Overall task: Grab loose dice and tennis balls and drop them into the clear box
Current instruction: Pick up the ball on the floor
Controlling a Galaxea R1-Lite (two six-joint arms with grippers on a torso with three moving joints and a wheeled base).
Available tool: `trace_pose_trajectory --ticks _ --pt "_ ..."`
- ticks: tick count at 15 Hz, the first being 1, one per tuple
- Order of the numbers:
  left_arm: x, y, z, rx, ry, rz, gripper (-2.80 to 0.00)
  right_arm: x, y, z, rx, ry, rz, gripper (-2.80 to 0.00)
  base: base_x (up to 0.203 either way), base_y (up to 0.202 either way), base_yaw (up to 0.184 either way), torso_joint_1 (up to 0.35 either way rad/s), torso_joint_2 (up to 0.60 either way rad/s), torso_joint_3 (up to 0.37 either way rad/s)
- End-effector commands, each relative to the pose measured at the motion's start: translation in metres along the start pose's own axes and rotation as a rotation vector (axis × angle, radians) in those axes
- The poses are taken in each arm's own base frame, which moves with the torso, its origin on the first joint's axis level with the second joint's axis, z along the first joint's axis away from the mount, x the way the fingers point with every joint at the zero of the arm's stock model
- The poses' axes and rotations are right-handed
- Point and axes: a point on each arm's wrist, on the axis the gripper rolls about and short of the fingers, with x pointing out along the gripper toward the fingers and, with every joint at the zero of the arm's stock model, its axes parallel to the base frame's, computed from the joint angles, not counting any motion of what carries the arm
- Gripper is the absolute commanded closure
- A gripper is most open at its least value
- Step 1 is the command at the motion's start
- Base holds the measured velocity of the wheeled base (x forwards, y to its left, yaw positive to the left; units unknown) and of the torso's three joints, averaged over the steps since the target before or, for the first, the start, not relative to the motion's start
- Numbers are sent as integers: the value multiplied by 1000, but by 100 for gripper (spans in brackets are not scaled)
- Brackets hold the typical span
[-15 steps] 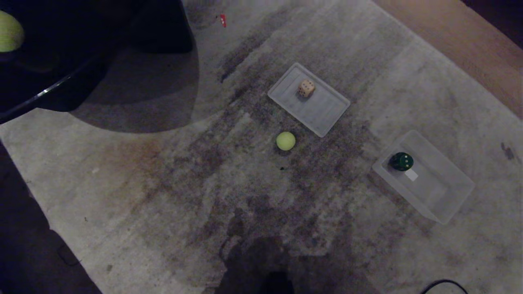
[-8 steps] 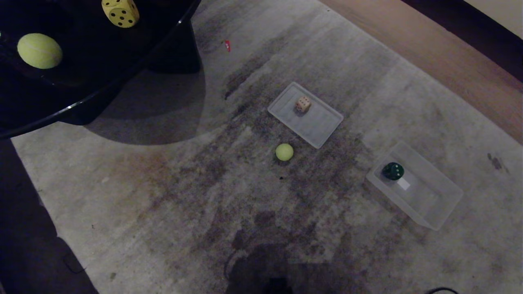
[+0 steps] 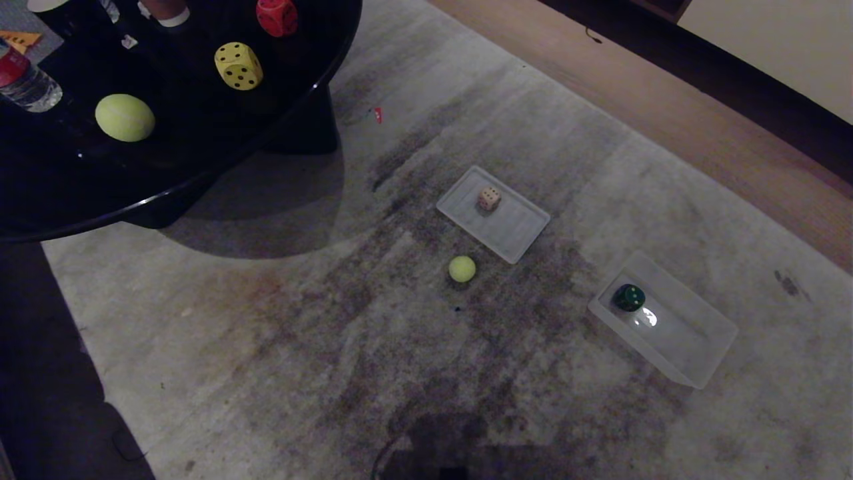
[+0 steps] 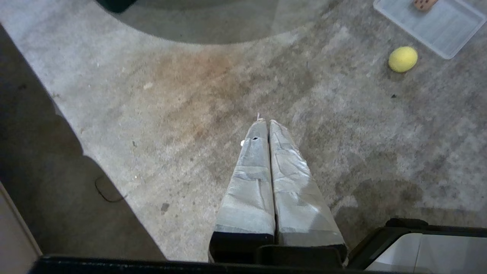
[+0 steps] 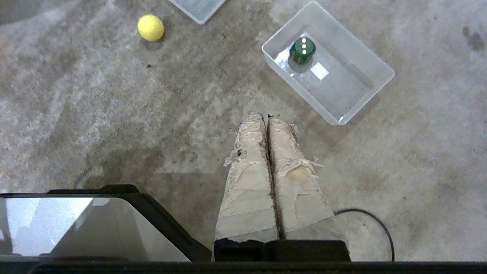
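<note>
1. Both claws, left gripper (image 4: 265, 122) and right gripper (image 5: 265, 116), hung pressed together, empty, parked above the carpet.
2. Green die (image 3: 628, 297) sat inside the box (image 3: 706, 347); a ball (image 3: 462, 269) lay loose nearby, probably next.

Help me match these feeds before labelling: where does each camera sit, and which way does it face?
Head view: high on the robot, facing forward and down at rug, black table, box; no arm shows.
Left wrist view: behind the shut left gripper, facing down at the rug.
Right wrist view: behind the shut right gripper, facing down near the box.
Shared: all three show the floor ball.
</note>
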Motion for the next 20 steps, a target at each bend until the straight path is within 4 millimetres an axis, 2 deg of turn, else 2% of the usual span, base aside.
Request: trace_pose_trajectory --ticks 1,10,18,20 --pt "0 0 0 0 3 1 0 0 0 0 0 2 1 0 0 0 0 3 -6 124" --pt "0 0 0 8 1 -3 0 0 0 0 -3 3 1 0 -1 -1 6 1 0 15" --pt "0 0 0 7 1 -3 0 0 0 0 -3 2 1 0 0 -8 148 2 2 5" --pt "0 0 0 7 1 -2 0 0 0 0 -3 2 1 0 -1 1 44 1 1 -1"
